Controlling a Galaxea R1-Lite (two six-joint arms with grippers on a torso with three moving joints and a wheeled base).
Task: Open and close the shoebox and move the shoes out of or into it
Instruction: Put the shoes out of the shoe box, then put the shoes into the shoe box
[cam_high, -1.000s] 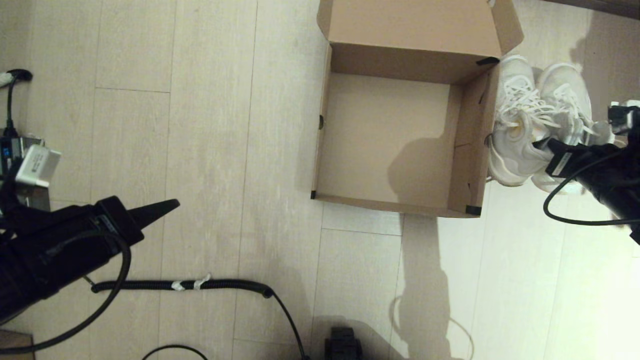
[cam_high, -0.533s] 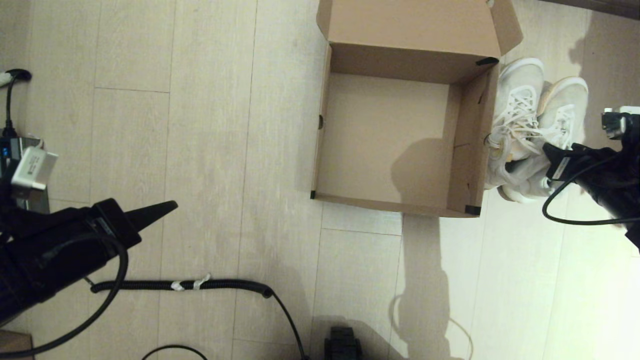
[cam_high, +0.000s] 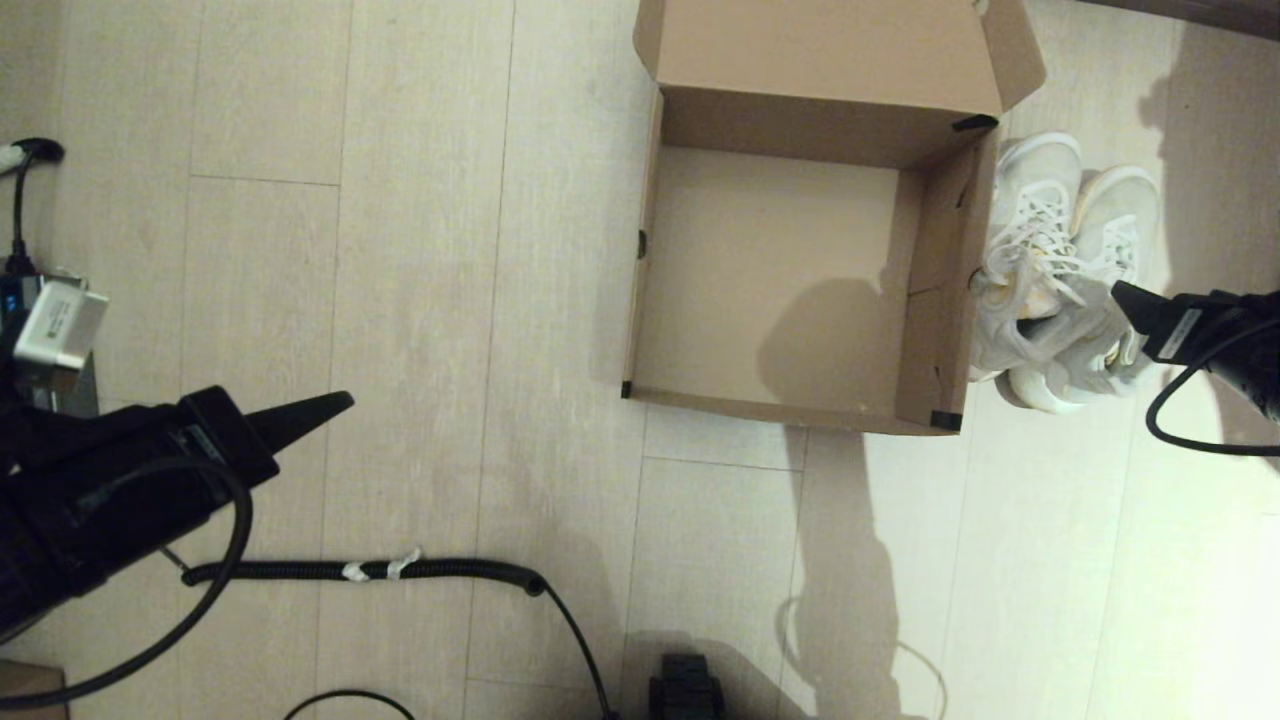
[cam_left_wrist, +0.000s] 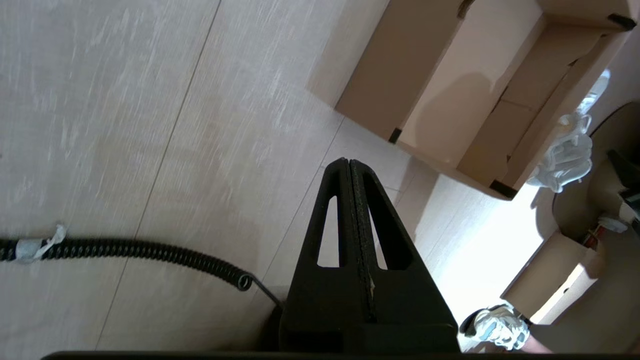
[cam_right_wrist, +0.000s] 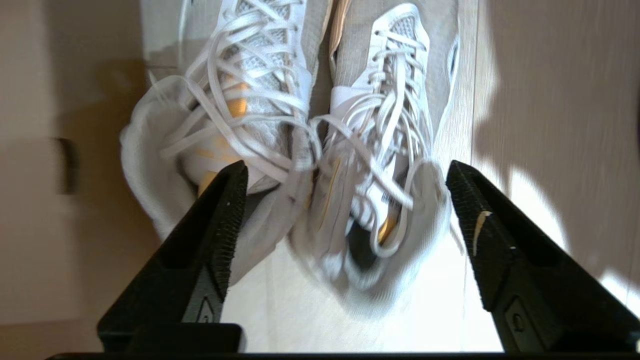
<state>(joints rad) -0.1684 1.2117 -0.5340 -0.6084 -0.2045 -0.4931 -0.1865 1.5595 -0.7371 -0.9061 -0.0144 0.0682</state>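
Note:
The brown shoebox (cam_high: 645, 250) stands on the floor with its flap lid (cam_high: 820, 45) folded back, and nothing lies inside it. The white sneakers (cam_high: 1050, 270) sit side by side on the floor against the box's right wall, toes pointing away from me. My right gripper (cam_high: 1125, 295) is open just behind their heels. In the right wrist view its fingers (cam_right_wrist: 227, 210) straddle the heels of the sneakers (cam_right_wrist: 280, 100) without touching them. My left gripper (cam_high: 340, 403) is shut on nothing, parked low at the far left. The left wrist view shows its closed tip (cam_left_wrist: 348, 161) and the shoebox (cam_left_wrist: 450, 100).
A black coiled cable (cam_high: 400, 570) lies on the floor between the left arm and the box. A black device (cam_high: 685, 690) sits at the bottom edge. A small brown box corner (cam_high: 25, 685) shows at the bottom left. Plank floor surrounds the box.
The shoes came down from the right gripper's hold onto the floor beside the box. The right gripper let go, opened and drew back to the right. The left arm barely moved.

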